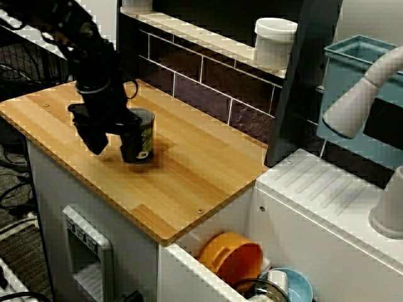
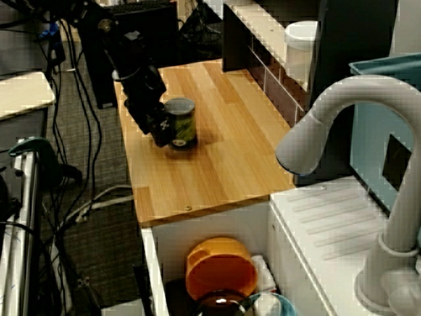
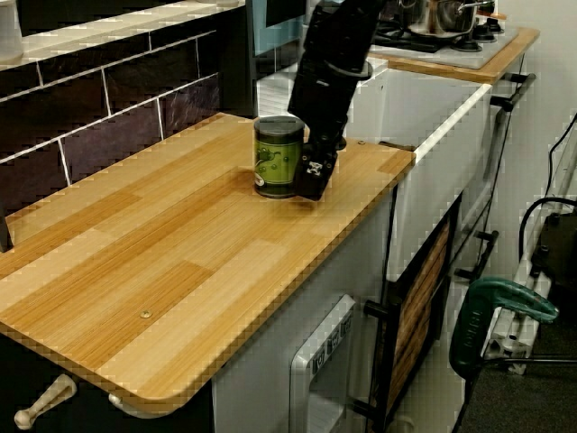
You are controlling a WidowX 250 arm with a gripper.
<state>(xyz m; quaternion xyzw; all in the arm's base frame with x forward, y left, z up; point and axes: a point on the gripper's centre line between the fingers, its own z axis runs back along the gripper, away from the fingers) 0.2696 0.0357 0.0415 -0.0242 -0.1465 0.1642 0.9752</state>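
Note:
A green labelled can [image 1: 142, 134] stands upright on the wooden counter [image 1: 189, 182]. My black gripper [image 1: 112, 143] hangs low over the counter just left of the can, open, with nothing between its fingers. One finger [image 1: 130, 148] is right up against the can's near side; I cannot tell whether it touches. From over the sink, the gripper [image 2: 150, 126] again sits beside the can [image 2: 179, 123], not around it. The low side view shows the can [image 3: 278, 155] with one finger [image 3: 315, 173] close on its right and the other finger hidden.
A white canister [image 1: 275, 41] stands on the tiled shelf behind the counter. To the right is a white sink with an orange bowl [image 1: 232, 257] in it, a grey faucet [image 1: 362, 94] and a blue bin [image 1: 365, 63]. A stove with a pot [image 3: 451, 16] lies beyond.

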